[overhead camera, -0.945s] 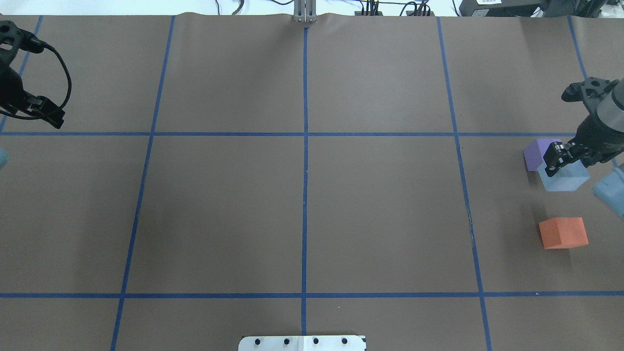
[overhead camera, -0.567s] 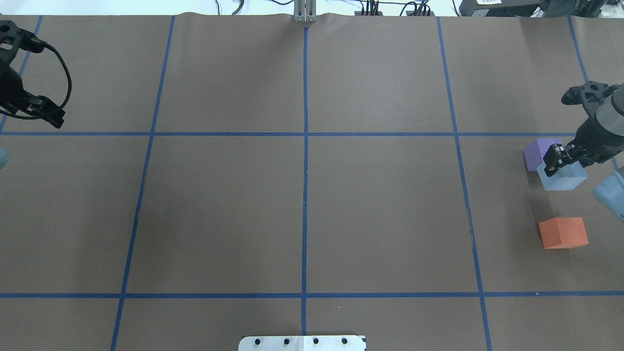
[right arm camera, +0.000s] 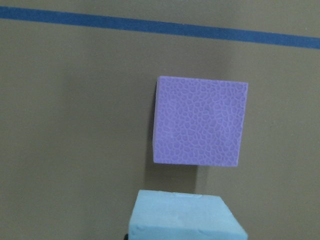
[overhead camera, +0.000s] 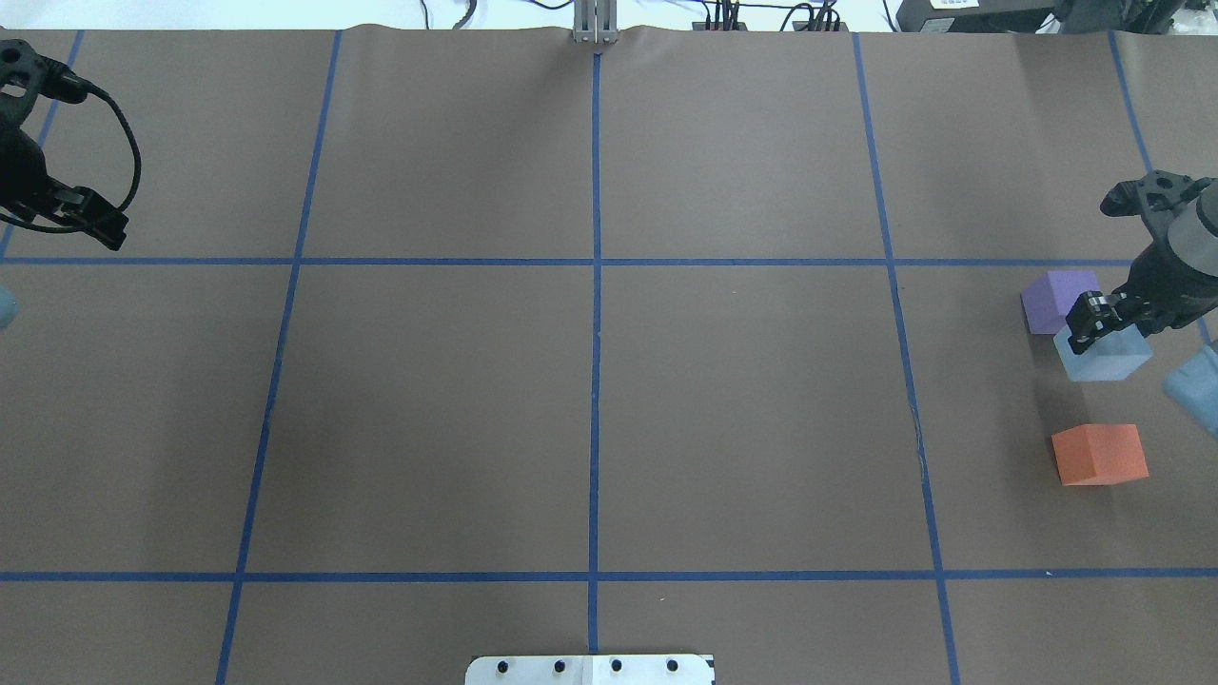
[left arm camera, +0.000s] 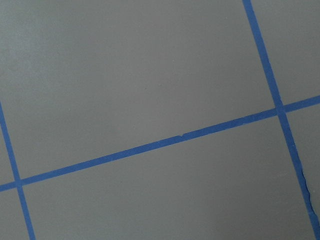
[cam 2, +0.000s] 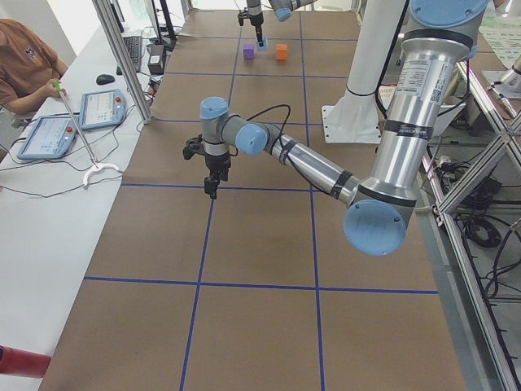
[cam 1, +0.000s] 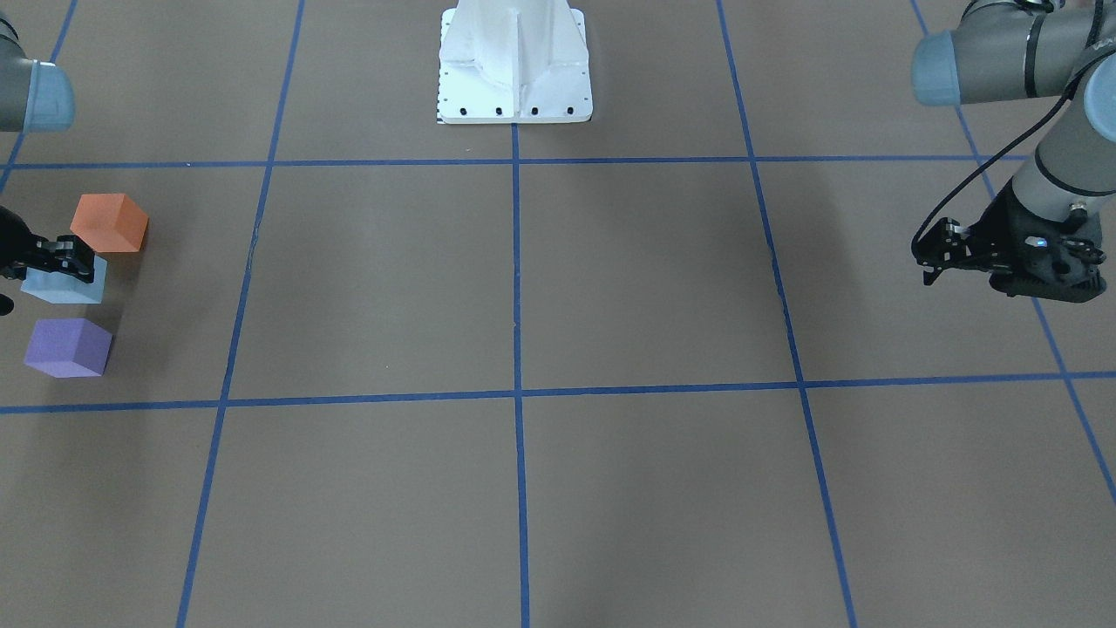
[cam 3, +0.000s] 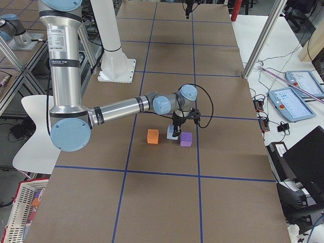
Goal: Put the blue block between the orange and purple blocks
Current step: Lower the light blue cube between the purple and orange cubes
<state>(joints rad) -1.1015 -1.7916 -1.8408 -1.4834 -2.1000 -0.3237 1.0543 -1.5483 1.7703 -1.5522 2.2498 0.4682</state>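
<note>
Two arms reach over the brown paper-covered table, which blue tape lines divide into a grid. The left gripper hangs above bare paper, well away from the blocks; its claw is wide open. The right gripper is clenched on the blue block, a pale sky-blue foam cube with a matte, nearly smooth top and soft edges. It is in the row between the purple block and the orange block. The right wrist camera shows a narrow strip of paper between it and the pebble-textured purple cube. The blue block is raised above the paper.
</note>
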